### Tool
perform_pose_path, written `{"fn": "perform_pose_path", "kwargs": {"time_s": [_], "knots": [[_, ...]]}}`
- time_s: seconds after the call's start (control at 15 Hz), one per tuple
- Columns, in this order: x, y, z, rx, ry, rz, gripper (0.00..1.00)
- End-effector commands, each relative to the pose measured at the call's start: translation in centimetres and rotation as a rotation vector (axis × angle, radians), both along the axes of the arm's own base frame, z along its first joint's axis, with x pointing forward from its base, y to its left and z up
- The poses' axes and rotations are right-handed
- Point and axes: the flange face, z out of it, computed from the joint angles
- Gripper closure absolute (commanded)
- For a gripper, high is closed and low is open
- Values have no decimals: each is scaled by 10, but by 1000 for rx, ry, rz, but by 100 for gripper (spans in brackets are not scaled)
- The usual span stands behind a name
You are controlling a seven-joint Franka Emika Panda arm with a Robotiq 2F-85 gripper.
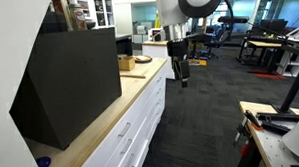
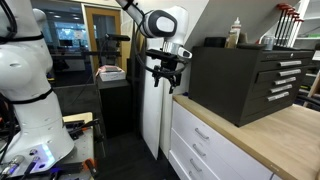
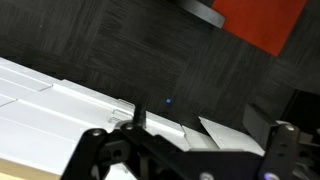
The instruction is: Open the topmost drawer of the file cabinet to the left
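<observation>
The topmost drawer point(image 1: 140, 104) looks shut (pull not begun); the gripper point(image 1: 181, 78) hangs beside the file cabinet point(image 1: 146, 131), fingers apart.

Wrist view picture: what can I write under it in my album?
Looking down past the open end effector at the white cabinet and dark carpet.
</observation>
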Motion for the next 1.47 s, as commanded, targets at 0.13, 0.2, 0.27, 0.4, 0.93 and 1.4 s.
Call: {"fn": "perform_pose_path", "kwargs": {"time_s": [0.13,0.2,0.27,0.4,0.93,1.4], "knots": [[14,10,-59,-10,-38,121,0],[16,13,-67,-15,-45,139,0],[18,17,-75,-19,-61,178,0],[21,27,-88,-42,-106,266,0],[25,43,-106,-81,-208,556,0],[29,46,-108,-78,-182,532,0]]}}
